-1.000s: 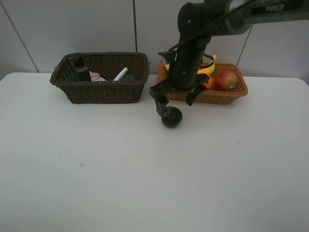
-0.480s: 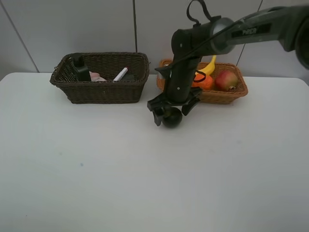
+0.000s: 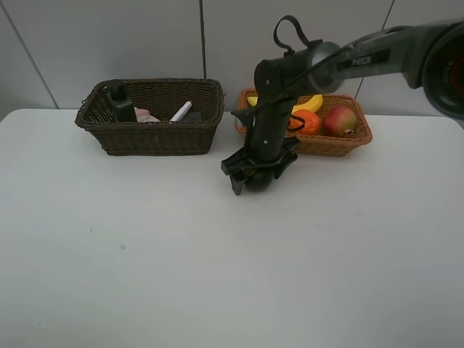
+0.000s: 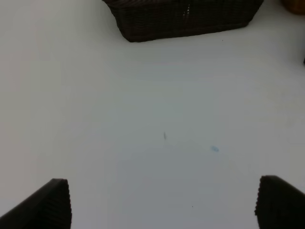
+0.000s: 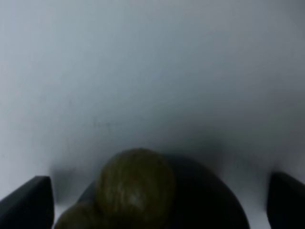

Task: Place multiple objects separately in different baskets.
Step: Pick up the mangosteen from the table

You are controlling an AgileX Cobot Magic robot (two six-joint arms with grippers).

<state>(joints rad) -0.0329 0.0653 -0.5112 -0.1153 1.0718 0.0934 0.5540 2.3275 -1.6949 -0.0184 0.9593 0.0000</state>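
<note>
At frame centre, the right tool (image 3: 257, 172) straddles the dark mangosteen (image 3: 259, 180) on the white worktop (image 3: 217, 254), fingers apart; the left tool (image 4: 162, 202) gapes wide.

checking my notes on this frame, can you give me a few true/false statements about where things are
1. The dark mangosteen lies on the white table. True.
2. The right gripper is clamped shut on it. False: its jaws stand open around the fruit.
3. The banana lies in the dark brown basket. False: it is in the orange-tan basket.
4. The marker is in the dark brown basket. True.
5. The left gripper is open over bare table. True.
</note>
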